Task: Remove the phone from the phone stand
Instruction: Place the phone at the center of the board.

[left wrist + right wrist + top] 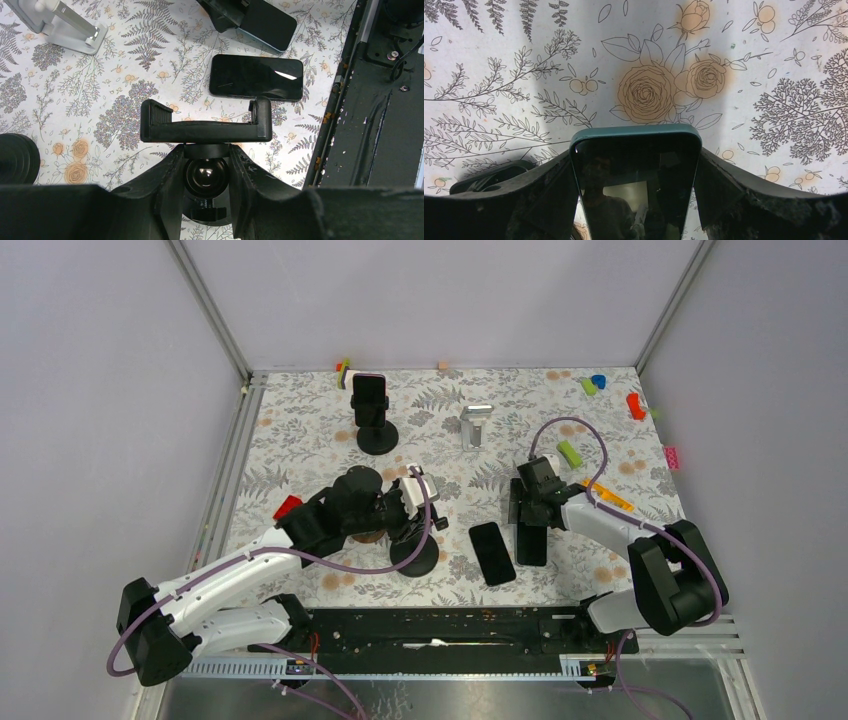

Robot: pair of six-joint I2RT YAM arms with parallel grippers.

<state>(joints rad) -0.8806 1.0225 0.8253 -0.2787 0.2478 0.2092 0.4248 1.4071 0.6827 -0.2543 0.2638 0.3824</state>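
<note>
No legible text or markings

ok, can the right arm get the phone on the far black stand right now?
Probably not yet: the right claw is clamped on a teal-edged phone. The upright phone on the far stand looks unobstructed, but that claw is full.

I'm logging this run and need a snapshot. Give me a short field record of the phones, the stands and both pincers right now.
left pincer: closed around the neck of the near stand
near stand clamp: empty
right pincer: closed on the held phone, gripped by its long edges
flat phone: lying flat on the table between the two arms, touched by neither pincer
far stand: at the back, holding the far phone upright
silver stand: back middle, empty
</note>
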